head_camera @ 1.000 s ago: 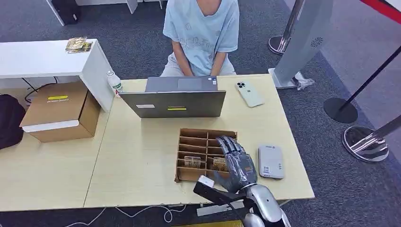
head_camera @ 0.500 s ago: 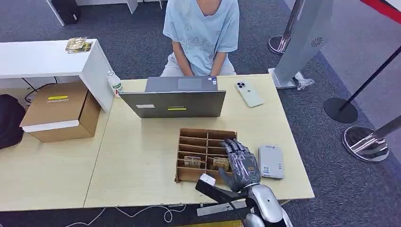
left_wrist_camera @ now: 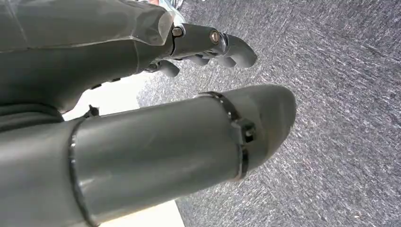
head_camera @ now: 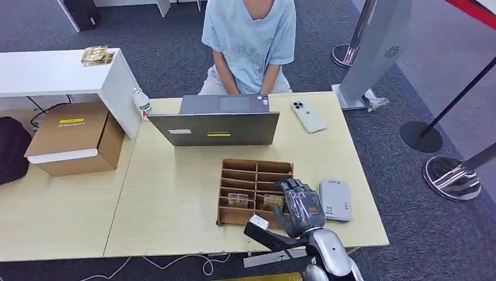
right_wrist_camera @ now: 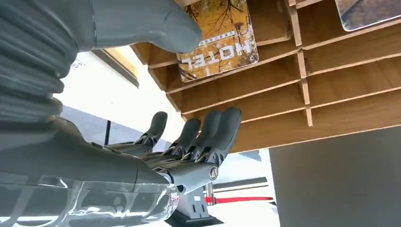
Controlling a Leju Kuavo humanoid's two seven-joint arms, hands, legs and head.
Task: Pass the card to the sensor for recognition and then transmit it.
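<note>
"HOTEL" card (right_wrist_camera: 218, 40) beside right hand (right_wrist_camera: 189, 137)

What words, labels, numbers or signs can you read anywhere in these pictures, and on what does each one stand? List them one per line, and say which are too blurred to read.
"HOTEL": on the card in the wooden organizer, printed in white, upside down in the right wrist view.
Smaller line above it on the card: too small to read.
Yellow sticker on the laptop: unreadable.
Yellow label on the cardboard box: blurred.
Print on the card reader: too small.

Light wood table (head_camera: 175, 193), open laptop (head_camera: 219, 124), phone (head_camera: 308, 116), wooden slotted tray (head_camera: 248, 175), grey card reader (head_camera: 335, 199)
</note>
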